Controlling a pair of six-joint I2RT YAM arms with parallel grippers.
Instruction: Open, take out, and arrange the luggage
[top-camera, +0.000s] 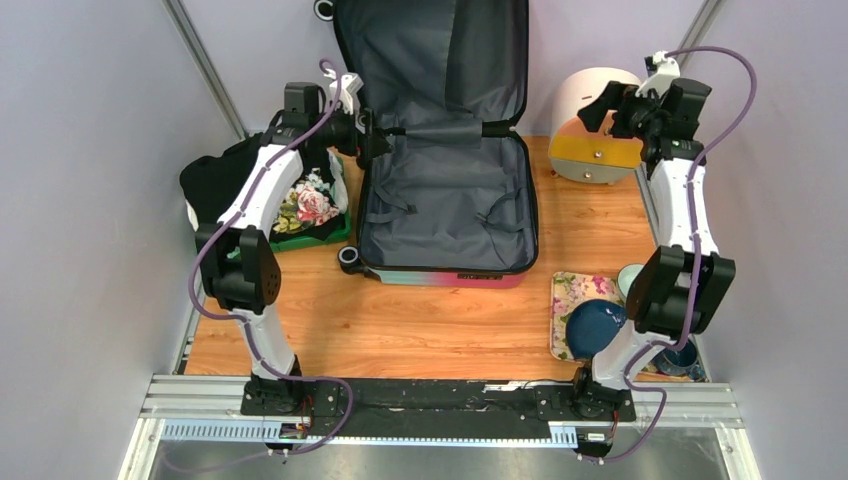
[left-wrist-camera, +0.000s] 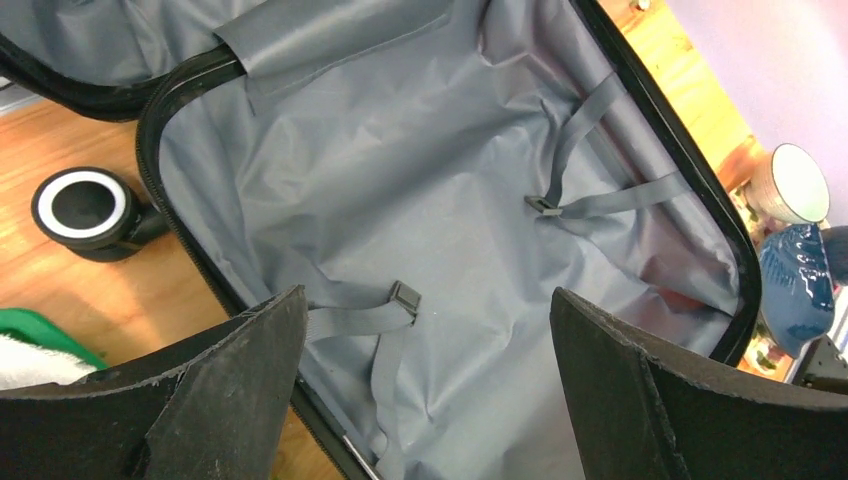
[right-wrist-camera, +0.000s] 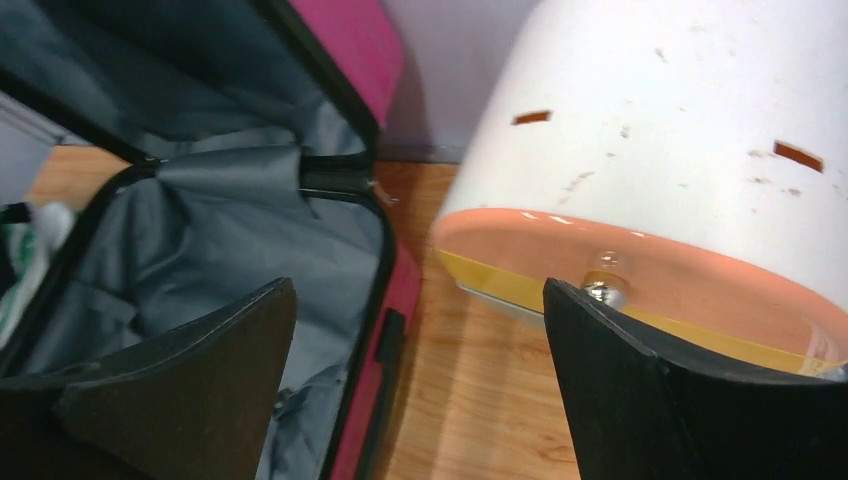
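Left tool wide open, empty, by open luggage; right tool likewise.

The luggage lies open mid-table, lid upright, grey lining showing.

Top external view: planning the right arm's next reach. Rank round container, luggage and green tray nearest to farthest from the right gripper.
1. round container, back right, beside the right gripper.
2. luggage, centre, lying open.
3. green tray, far left, beyond the luggage.
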